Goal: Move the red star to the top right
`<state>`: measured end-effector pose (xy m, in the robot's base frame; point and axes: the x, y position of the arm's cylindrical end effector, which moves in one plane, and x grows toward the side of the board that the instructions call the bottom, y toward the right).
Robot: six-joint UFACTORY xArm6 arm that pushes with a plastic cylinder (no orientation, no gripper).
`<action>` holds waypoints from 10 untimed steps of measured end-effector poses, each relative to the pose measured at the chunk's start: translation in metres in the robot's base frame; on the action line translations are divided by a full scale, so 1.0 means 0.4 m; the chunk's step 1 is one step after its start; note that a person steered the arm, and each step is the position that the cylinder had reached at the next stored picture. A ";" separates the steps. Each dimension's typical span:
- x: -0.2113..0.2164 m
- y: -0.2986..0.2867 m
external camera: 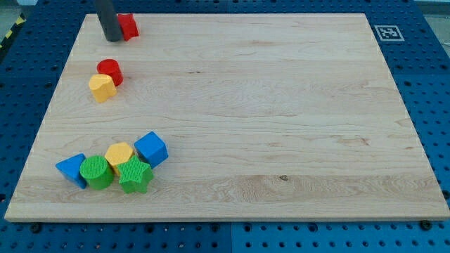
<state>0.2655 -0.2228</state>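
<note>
Red star (128, 26) sits near the tabletop (281, 105) top-left corner, my tip (111, 39) touching its left; no pincer shows.

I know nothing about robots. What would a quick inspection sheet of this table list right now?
Surface: pale wooden board, bare across the middle and the view's right.
Job's things: red star block near the view's top left; my tip touching its left side.
Clutter: red cylinder block touching yellow block; lower left cluster of blue block, green cylinder block, yellow hexagon block, green star block, blue cube block.
Jaws: none, rod only.
Cables: nothing seen.
Surroundings: blue perforated table; black-and-white marker tag.
</note>
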 end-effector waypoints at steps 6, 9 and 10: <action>-0.014 0.079; 0.050 0.240; 0.117 0.274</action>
